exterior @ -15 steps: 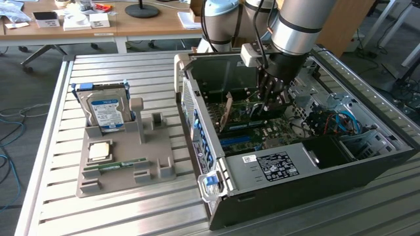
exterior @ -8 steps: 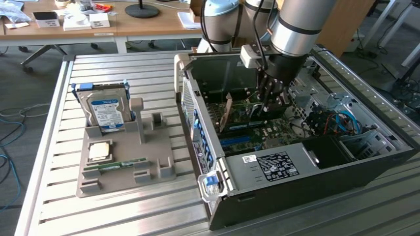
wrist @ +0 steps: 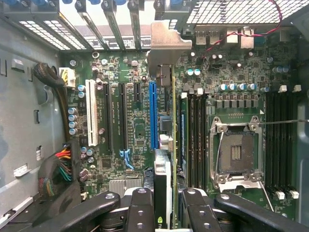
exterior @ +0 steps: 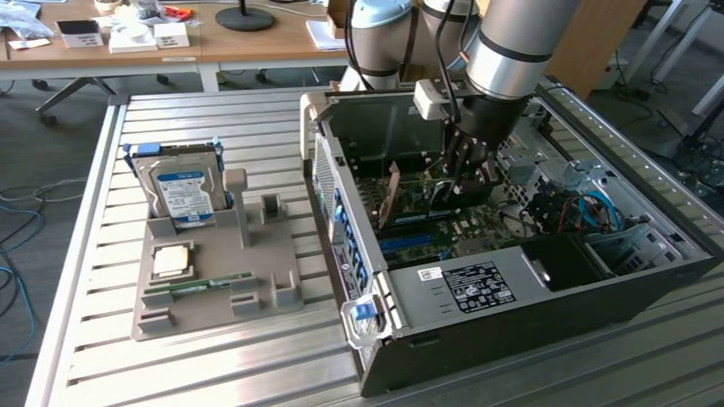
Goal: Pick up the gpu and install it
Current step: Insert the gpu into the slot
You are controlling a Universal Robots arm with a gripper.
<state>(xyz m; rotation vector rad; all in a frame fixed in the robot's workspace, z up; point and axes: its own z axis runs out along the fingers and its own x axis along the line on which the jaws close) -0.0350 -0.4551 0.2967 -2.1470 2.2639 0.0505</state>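
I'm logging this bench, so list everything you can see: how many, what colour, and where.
table: one, silver, slatted, under everything
tray: one, grey, on the table, the exterior view's left
hard drive: one, silver with blue label, standing in the tray
chip: one, silver, flat in the tray
RAM stick: one, green, flat in the tray
case: one, black, open, the exterior view's right
motherboard: one, green, inside the case
gpu: one, green-edged, upright above the motherboard
arm: one, silver-grey, reaching into the case
fingers: two, black, gripping the gpu
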